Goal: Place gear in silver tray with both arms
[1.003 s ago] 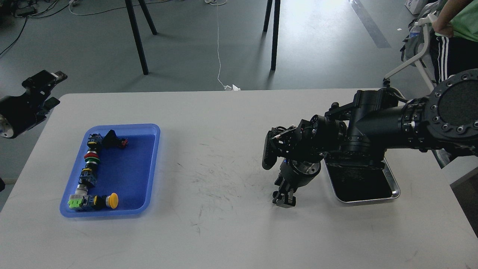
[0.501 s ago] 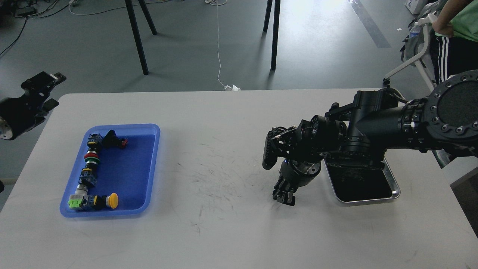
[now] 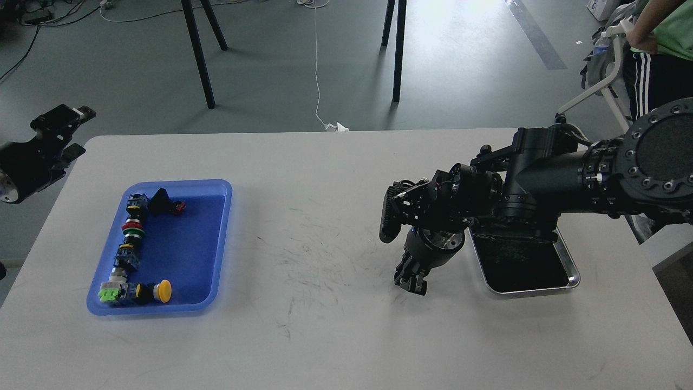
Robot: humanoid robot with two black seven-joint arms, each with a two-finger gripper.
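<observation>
The right gripper points down at the white table, just left of the silver tray; it looks nearly closed. The left gripper hangs off the table's left edge, far from the blue tray of parts, and looks open.

Right pincer beside silver tray

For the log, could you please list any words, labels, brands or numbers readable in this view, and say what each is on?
No text can be read.
White box at the top right edge: blue print, too small and cut off to read.
Parts in the blue tray: any markings too small.
</observation>
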